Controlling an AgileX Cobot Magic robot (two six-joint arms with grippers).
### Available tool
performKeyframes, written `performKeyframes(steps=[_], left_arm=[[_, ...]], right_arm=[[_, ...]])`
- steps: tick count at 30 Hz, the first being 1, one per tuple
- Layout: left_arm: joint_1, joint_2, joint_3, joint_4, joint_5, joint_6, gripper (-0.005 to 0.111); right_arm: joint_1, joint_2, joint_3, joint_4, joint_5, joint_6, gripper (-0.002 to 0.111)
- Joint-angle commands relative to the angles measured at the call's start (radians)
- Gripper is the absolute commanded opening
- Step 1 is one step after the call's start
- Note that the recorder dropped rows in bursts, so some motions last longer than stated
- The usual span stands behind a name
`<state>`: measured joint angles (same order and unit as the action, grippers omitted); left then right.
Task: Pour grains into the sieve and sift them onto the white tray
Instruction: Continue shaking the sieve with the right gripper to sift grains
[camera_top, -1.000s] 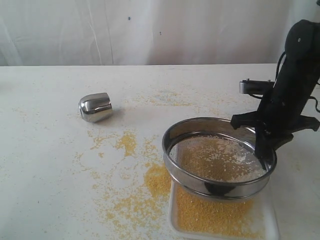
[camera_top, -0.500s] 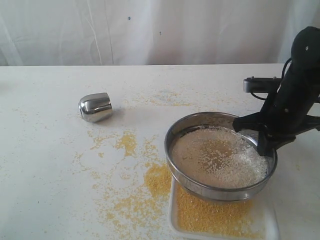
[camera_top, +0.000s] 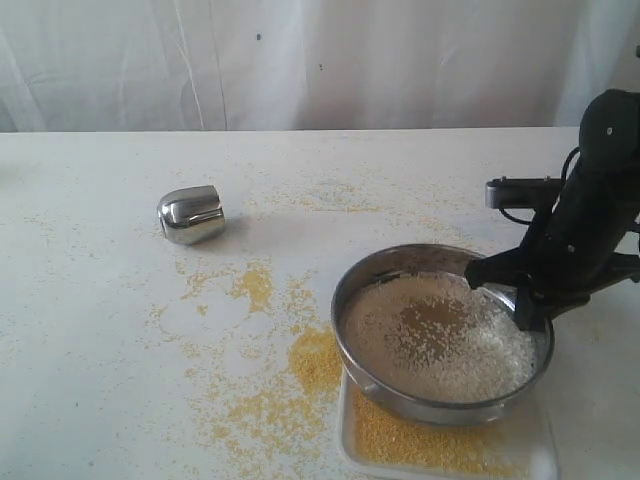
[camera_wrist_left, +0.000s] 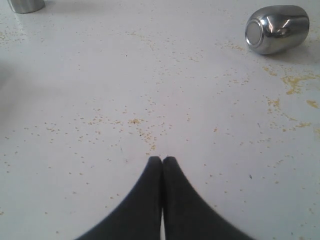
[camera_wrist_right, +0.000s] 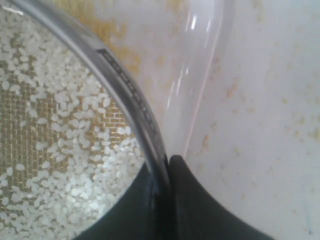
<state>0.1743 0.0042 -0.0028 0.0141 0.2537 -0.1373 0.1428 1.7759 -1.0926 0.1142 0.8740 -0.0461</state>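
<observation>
1. Gripping the sieve by its rim: R fingers are clamping it on the right side and holding it over the white tray at the bench front-right corner.
2. Grains: pale coarse bits are sitting in the sieve, fine yellow is lying on the tray, and lots are lying scattered on the bench.
3. L fingers are pressed together w/ nothing held, hovering over the bench; the steel cup is lying tipped, left of centre.
4. Risks: the sieve looks to be overhanging the tray's left rim, so hard shaking is prob. sending fines onto the bench. The thin rim pinch could be slipping, dropping the sieve.
</observation>
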Motion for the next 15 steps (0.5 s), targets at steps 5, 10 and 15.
performKeyframes(steps=[5,10,15], left_arm=[[0.002,-0.004,0.003,-0.006,0.001,0.003,0.000],[0.002,-0.004,0.003,-0.006,0.001,0.003,0.000],[0.002,-0.004,0.003,-0.006,0.001,0.003,0.000]], right_arm=[[-0.003,-0.027,0.017,0.076,0.123,-0.106,0.000],[-0.005,-0.029,0.017,0.001,-0.046,0.023,0.000],[-0.003,-0.050,0.037,0.027,-0.066,0.046,0.000]])
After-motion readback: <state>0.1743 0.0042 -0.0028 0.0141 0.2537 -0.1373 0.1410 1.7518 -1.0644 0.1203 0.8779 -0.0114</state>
